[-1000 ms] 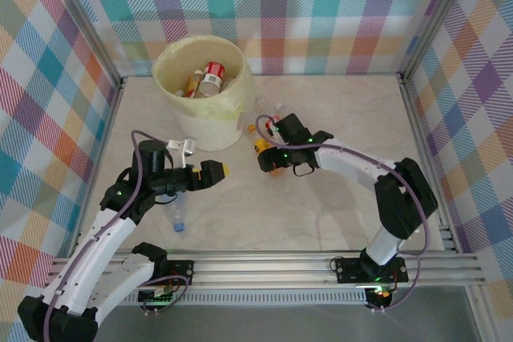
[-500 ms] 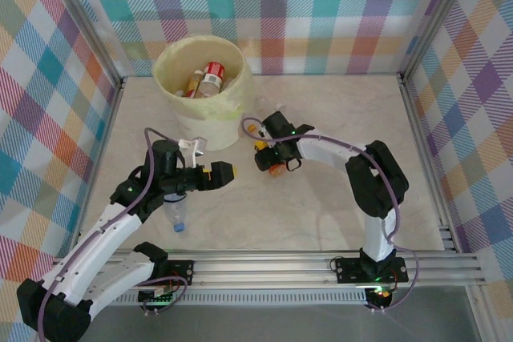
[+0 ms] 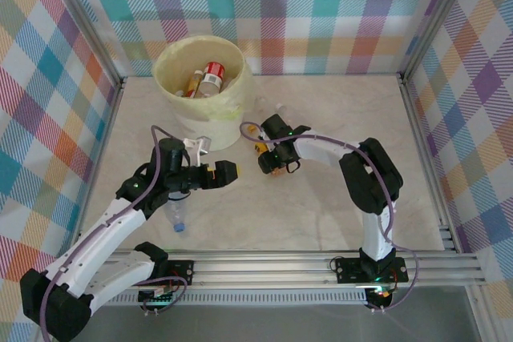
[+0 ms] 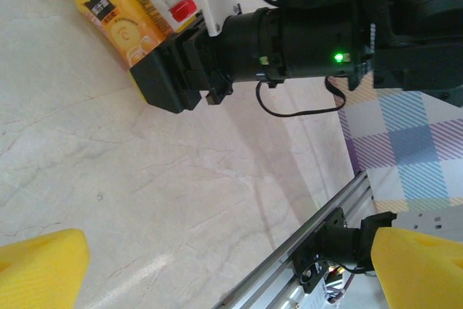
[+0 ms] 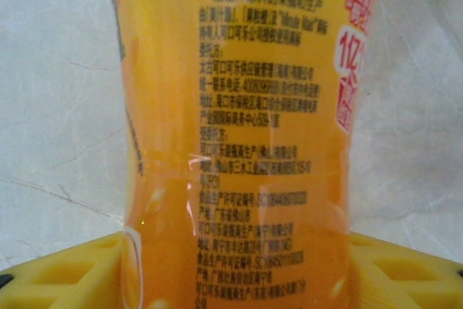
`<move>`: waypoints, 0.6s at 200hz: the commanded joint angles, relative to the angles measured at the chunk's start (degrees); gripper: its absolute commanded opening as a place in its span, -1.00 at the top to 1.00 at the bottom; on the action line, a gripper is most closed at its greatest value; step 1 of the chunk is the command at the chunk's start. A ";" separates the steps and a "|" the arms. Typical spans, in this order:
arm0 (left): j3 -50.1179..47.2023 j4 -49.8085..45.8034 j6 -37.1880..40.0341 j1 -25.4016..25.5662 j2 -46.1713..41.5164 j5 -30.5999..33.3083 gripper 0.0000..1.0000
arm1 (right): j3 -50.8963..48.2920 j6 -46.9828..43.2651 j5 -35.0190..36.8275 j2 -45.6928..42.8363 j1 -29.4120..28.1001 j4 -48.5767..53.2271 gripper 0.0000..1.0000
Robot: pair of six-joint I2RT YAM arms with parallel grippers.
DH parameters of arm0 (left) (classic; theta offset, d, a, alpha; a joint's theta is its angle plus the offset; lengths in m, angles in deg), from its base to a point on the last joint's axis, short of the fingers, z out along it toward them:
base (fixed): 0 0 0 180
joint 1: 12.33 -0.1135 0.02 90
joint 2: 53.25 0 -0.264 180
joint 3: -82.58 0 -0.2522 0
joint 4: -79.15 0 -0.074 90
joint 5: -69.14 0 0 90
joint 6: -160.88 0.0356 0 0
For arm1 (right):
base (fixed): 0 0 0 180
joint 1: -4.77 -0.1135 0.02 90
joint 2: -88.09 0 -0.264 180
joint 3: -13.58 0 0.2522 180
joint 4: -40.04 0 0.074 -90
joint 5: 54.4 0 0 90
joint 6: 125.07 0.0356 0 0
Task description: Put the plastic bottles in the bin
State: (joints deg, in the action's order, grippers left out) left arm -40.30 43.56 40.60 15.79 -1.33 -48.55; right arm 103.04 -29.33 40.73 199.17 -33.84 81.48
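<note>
Marble tabletop [image 3: 321, 198] | orange bottle [image 5: 239, 106] flat, long axis along right claw [image 3: 269, 159] clamping it | left claw [image 3: 231, 171] spread

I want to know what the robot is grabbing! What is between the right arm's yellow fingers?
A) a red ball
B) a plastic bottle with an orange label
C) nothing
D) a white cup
B: the orange-labelled plastic bottle sits between the right gripper's yellow fingers in the right wrist view.

The orange bottle [image 5: 246, 142] is gleaming, its plastic label glossy and smooth. The table [image 3: 321, 206] is showing a smooth, marble-patterned face. The bin [image 3: 210, 127] is wearing a thin, crinkled translucent bag.
</note>
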 commanded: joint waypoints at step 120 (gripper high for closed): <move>-0.69 20.76 -10.79 5.61 7.86 0.37 -1.00 | -22.94 17.00 -29.24 -38.67 -0.06 -9.56 -0.20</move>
State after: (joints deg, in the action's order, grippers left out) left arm -40.56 56.39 33.12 19.55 4.92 -47.56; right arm 81.58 -16.83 21.56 164.53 -33.82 76.26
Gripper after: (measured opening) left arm 0.999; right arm 0.604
